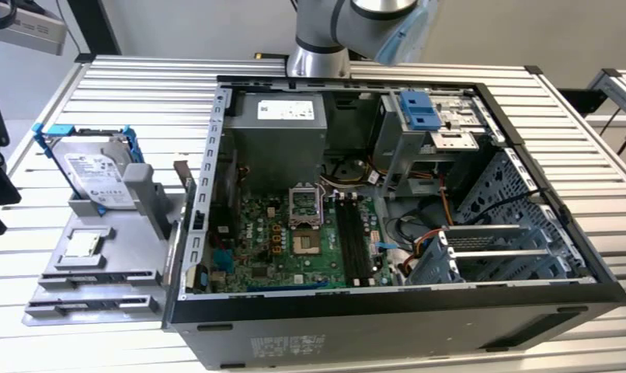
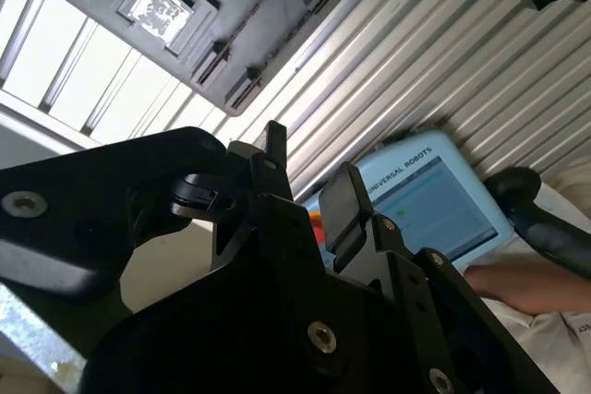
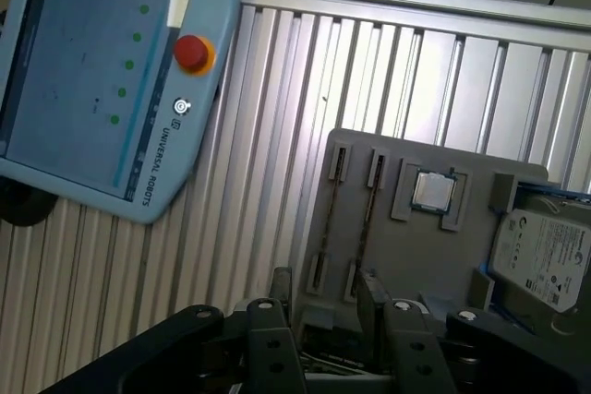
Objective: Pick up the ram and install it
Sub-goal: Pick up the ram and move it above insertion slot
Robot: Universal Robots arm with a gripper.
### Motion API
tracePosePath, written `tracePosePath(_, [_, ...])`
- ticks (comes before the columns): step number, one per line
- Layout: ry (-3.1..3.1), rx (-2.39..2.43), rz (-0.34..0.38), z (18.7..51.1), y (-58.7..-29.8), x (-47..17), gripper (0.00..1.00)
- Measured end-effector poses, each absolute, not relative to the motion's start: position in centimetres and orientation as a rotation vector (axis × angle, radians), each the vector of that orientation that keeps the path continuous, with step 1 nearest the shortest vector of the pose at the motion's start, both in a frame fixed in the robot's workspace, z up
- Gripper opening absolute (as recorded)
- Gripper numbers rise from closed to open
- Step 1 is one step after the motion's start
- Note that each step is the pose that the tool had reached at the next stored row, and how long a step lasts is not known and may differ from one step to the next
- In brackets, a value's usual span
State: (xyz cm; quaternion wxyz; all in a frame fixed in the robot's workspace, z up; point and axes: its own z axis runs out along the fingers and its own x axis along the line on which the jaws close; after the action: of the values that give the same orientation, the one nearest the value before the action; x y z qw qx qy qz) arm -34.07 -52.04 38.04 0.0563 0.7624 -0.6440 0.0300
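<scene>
The ram [image 3: 366, 223] stands on edge in a slotted grey fixture [image 3: 416, 256], thin edge up, likely so it can be pinched by its flat faces. In the exterior view the fixture sits on the table [image 1: 137, 85] at nine o'clock of the open computer case [image 1: 396, 334]. The pincer [image 3: 323, 288] is spread and empty, aimed at the fixture without touching it; the motherboard's black slots [image 1: 352, 237] are unfilled
</scene>
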Motion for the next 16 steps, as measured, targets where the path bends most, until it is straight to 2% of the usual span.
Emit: tracePosePath(16, [-1.931, 2.332, 0.093, 38.03, -52.04, -34.08, 1.00])
